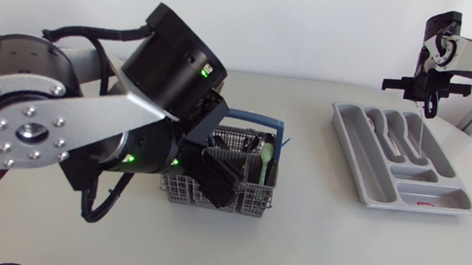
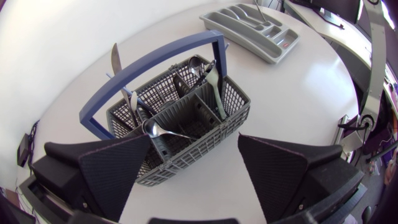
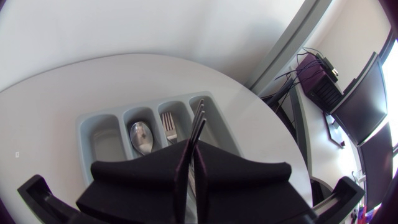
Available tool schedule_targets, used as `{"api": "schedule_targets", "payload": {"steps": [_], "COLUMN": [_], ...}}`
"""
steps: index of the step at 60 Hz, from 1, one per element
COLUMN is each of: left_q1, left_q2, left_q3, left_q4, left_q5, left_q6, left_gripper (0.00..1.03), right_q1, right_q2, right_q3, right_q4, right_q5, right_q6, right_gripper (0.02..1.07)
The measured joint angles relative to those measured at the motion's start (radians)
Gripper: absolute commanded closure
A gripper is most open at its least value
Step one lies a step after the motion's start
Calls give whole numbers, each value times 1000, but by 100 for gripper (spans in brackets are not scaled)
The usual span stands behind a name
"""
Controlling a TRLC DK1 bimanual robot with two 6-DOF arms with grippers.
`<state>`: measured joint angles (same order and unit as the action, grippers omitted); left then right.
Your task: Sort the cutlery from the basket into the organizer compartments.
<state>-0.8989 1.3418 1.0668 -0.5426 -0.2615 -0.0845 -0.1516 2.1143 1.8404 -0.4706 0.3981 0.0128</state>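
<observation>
Left pincer spread above the basket point(image 2: 186, 155); right pincer holding one piece over the organizer point(image 1: 459, 210).
My left gripper point(image 2: 194, 140) hangs wide open above the standing cutlery point(image 2: 214, 93), placed, I judge, to choose a piece. My right gripper point(image 3: 193, 155) is clamped on a thin piece, a fork point(image 3: 199, 112), pointing down at the slot beside the spoon point(image 3: 140, 137) and fork point(image 3: 168, 124).

Basket point(image 1: 257, 196) partly hidden behind the bulky left arm point(image 1: 41, 119)
</observation>
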Motion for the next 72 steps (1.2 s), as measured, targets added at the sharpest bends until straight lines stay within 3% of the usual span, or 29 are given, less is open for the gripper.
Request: {"api": "schedule_targets", "payload": {"steps": [52, 61, 72], "left_q1": [-8, -8, -12], "left_q2": [0, 0, 0], "left_q3": [1, 1, 1], "left_q4": [-29, -35, -35], "left_q5": [0, 0, 0], "left_q6": [0, 0, 0], "left_gripper": [5, 5, 5], "right_q1": [-55, -59, -59], "right_q2": [339, 366, 399], "right_q3": [434, 470, 494], "right_q4": [-240, -261, -266], "right_q5": [-53, -57, -61], "right_q6": [85, 92, 93], "right_gripper": [101, 98, 80]}}
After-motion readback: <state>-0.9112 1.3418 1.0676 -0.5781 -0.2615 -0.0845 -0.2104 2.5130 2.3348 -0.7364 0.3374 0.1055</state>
